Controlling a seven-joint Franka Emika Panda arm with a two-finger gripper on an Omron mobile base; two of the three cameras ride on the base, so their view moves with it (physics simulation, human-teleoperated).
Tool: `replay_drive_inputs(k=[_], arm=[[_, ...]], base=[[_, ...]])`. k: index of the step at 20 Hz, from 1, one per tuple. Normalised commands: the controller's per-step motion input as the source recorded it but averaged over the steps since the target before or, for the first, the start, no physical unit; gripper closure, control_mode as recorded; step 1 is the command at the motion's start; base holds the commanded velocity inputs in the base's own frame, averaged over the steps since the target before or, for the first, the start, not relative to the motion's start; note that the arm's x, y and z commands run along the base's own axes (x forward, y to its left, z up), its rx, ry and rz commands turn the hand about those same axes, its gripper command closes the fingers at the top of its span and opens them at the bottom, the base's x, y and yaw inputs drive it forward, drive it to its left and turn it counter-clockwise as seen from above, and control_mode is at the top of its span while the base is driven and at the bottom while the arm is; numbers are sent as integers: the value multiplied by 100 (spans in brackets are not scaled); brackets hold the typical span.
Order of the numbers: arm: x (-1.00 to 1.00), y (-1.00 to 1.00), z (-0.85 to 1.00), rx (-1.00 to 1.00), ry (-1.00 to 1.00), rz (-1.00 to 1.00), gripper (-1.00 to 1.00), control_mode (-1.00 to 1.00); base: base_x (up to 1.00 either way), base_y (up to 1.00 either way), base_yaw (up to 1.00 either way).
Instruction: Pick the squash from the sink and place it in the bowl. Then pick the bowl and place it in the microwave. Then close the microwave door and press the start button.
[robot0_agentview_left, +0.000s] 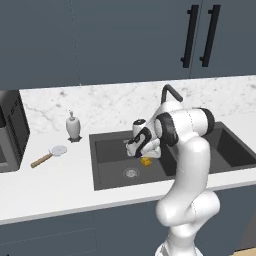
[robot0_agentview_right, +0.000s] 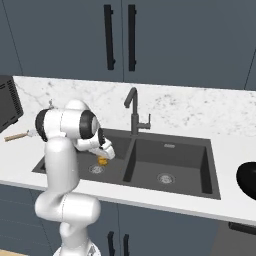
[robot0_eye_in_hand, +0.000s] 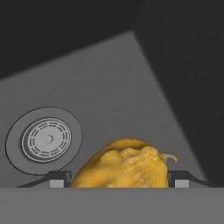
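Squash (robot0_eye_in_hand: 124, 164) sits between pincer (robot0_eye_in_hand: 119, 179) fingertips, mid-basin.

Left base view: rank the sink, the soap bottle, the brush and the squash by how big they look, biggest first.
1. Sink.
2 and 3. Soap bottle and brush: look alike in size, not ranked.
4. Squash, partly hidden under the gripper.

The squash (robot0_eye_in_hand: 124, 164) is cut off at its underside; whether the hand (robot0_eye_in_hand: 119, 179) touches it is unclear.
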Motion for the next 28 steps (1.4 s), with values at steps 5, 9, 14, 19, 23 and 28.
replay_drive_inputs(k=[5, 9, 14, 19, 23, 28], arm=[[-38, 26, 80, 0, -17, 0, 100, -100], [-40, 26, 89, 0, -13, 1, 100, -100], [-50, 14, 100, 0, -7, 3, 100, -100], [-65, 0, 100, 2, -2, 6, 100, -100], [-73, 0, 98, 2, -5, 10, 100, -100], [-88, -12, 73, 0, -2, 12, 100, -100]], base=[[0, 0, 0], [0, 0, 0], [0, 0, 0], [0, 0, 0], [0, 0, 0], [0, 0, 0]])
